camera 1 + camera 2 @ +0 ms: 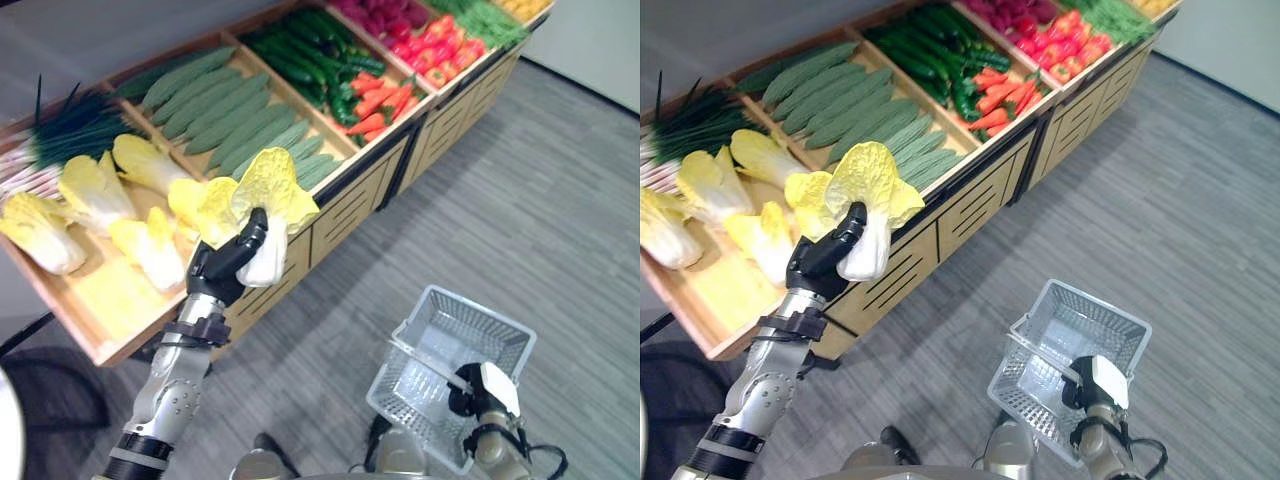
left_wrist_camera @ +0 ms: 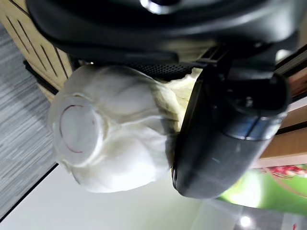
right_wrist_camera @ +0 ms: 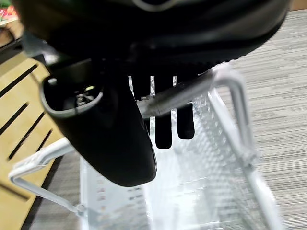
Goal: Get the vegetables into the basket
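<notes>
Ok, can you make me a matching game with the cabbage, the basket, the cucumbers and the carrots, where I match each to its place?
Things:
1. yellow-leafed white cabbage
2. white plastic basket
3. long pale green cucumbers
4. orange carrots

Places:
A. hanging by its handle from the right hand
B. in the bin beside the dark green vegetables
C. held up in the left hand
D. in the bin next to the cabbages

Pairs: 1-C, 2-A, 3-D, 4-B
</notes>
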You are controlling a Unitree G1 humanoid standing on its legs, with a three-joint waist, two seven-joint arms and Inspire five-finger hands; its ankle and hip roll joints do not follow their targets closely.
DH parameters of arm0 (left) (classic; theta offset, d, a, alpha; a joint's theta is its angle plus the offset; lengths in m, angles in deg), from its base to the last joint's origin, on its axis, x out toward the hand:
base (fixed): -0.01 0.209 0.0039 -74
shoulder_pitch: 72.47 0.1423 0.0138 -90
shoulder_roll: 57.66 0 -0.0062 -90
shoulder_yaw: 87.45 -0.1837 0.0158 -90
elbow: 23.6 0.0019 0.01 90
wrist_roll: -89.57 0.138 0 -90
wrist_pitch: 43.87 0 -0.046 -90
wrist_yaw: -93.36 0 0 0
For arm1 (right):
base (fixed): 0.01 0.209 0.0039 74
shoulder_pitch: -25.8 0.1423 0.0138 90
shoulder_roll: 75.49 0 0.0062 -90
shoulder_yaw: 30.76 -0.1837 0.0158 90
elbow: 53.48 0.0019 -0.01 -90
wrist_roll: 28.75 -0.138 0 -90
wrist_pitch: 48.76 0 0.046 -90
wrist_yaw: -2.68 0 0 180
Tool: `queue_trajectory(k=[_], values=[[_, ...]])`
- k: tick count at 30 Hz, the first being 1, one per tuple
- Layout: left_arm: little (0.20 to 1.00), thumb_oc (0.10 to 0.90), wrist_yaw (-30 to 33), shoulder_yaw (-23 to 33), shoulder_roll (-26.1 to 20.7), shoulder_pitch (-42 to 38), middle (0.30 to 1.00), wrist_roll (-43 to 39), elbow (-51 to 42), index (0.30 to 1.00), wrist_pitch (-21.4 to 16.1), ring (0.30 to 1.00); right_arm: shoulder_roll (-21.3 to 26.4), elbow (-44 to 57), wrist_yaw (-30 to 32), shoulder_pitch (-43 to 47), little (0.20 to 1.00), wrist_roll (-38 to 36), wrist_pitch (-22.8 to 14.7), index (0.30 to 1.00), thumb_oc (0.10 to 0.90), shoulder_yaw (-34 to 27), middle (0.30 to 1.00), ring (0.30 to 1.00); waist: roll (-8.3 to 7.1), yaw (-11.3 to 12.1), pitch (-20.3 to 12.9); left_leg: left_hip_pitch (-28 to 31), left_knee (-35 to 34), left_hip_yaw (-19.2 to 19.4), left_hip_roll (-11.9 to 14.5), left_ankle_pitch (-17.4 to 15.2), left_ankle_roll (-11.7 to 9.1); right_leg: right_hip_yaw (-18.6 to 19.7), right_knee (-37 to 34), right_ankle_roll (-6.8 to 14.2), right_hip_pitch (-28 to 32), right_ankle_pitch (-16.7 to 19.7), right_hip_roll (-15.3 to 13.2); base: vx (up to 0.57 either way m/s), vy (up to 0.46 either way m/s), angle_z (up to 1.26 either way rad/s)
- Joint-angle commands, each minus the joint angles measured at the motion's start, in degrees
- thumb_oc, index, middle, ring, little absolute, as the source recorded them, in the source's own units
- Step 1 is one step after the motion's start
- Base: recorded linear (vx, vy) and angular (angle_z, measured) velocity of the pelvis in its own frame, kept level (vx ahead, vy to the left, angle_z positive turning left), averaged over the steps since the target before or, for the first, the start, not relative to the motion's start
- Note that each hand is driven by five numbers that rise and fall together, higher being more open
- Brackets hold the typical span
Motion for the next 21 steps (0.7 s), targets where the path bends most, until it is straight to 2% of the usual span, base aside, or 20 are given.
queue_trajectory(k=[1,2,4,7,9,14,17,18,19,20,21], values=[[0.300,0.400,-4.7,0.9,-1.2,-2.4,0.300,0.3,-8.1,0.300,-3.8,0.300,1.3,3.2,3.4,0.5,0.300,0.1,-2.1,0.300,0.400,-0.2,0.300,0.300,-2.60,-1.1,-4.2,-5.8,6.0,-3.1,-0.2,-2.1,-2.1,-0.8,-4.4,3.9,5.2,1.5,-4.0,0.00,-0.190,-0.22],[0.300,0.400,-4.7,0.9,-1.2,-2.4,0.300,0.3,-8.1,0.300,-3.8,0.300,1.3,3.2,3.4,0.5,0.300,0.1,-2.1,0.300,0.400,-0.2,0.300,0.300,-2.58,-1.1,-4.2,-5.8,6.1,-3.1,-0.1,-2.1,-2.2,-0.8,-4.5,3.9,5.3,1.5,-4.0,-0.01,-0.146,-0.20],[0.300,0.400,-5.4,0.7,-1.0,-2.7,0.300,-0.3,-7.9,0.300,-3.6,0.300,1.8,3.1,3.9,-0.3,0.300,0.2,-1.8,0.300,0.400,-1.0,0.300,0.300,-2.13,-2.0,-3.8,-6.4,6.8,-2.7,1.5,-0.6,-3.6,-0.5,-6.4,3.0,6.0,0.2,-2.3,0.00,-0.166,-0.19],[0.300,0.400,-6.0,0.4,-0.4,-2.9,0.300,-0.7,-7.6,0.300,-3.5,0.300,2.3,2.6,4.5,-0.8,0.300,-0.1,-1.6,0.300,0.400,-2.0,0.300,0.300,-1.66,-2.7,-3.6,-6.4,7.1,-2.4,2.6,0.7,-4.8,0.0,-7.8,2.5,6.5,0.2,-1.2,0.01,-0.177,-0.09],[0.300,0.400,-6.9,-0.1,0.0,-3.3,0.300,-1.5,-7.3,0.300,-3.3,0.300,3.0,3.6,5.5,-1.5,0.300,-0.2,-1.0,0.300,0.400,-3.1,0.300,0.300,-0.88,-4.0,-3.1,-6.0,6.7,-1.8,3.7,2.1,-5.9,1.5,-9.0,1.9,6.7,-0.2,0.2,0.01,-0.141,-0.13],[0.300,0.400,-8.2,-1.3,1.0,-4.3,0.300,-1.8,-6.5,0.300,-2.9,0.300,3.9,4.0,6.1,-3.0,0.300,-0.9,-0.6,0.300,0.400,-5.2,0.300,0.300,0.43,-5.4,-2.6,-5.2,5.6,-1.4,4.8,4.2,-7.2,2.9,-9.1,0.8,7.0,-1.0,1.9,0.02,-0.132,-0.19],[0.300,0.400,-8.3,-2.9,2.0,-5.7,0.300,-1.6,-5.5,0.300,-3.0,0.300,4.6,4.0,6.0,-4.3,0.300,-1.5,-1.1,0.300,0.400,-6.1,0.300,0.300,1.49,-6.7,-2.0,-5.3,6.2,-2.2,6.1,6.3,-8.9,3.8,-8.4,-0.4,6.9,-2.1,3.3,0.03,-0.180,-0.08],[0.300,0.400,-7.8,-3.3,2.1,-6.2,0.300,-1.2,-5.5,0.300,-3.5,0.300,4.8,4.1,6.1,-4.9,0.300,-2.0,-1.6,0.300,0.400,-6.4,0.300,0.300,1.62,-7.2,-1.4,-5.8,8.9,-3.9,7.7,8.2,-10.4,5.0,-7.9,-1.4,7.0,-3.0,4.5,0.04,-0.188,-0.05],[0.300,0.400,-7.8,-3.3,2.1,-6.2,0.300,-1.2,-5.5,0.300,-3.5,0.300,4.8,4.2,6.1,-4.9,0.300,-2.0,-1.6,0.300,0.400,-6.4,0.300,0.300,1.70,-7.2,-1.4,-6.0,9.2,-4.1,7.9,8.1,-10.5,5.0,-7.9,-1.5,7.0,-3.1,4.7,0.05,-0.193,-0.13],[0.300,0.400,-7.6,-3.3,2.1,-6.7,0.300,-0.9,-5.4,0.300,-3.8,0.300,5.2,3.8,6.1,-4.9,0.300,-2.2,-1.9,0.300,0.400,-6.3,0.300,0.300,1.52,-7.0,-1.1,-6.7,11.6,-6.4,8.1,8.2,-10.6,6.2,-7.6,-1.9,6.8,-3.4,5.0,-0.05,-0.064,-0.22],[0.300,0.400,-7.4,-3.5,1.9,-7.0,0.300,-0.6,-5.8,0.300,-4.4,0.300,6.2,2.7,6.1,-4.1,0.300,-2.5,-2.0,0.300,0.400,-6.0,0.300,0.300,1.81,-6.0,-0.3,-8.5,12.4,-13.1,6.6,9.7,-9.2,7.9,-6.7,-2.5,5.6,-2.8,5.5,-0.05,-0.038,-0.33]])
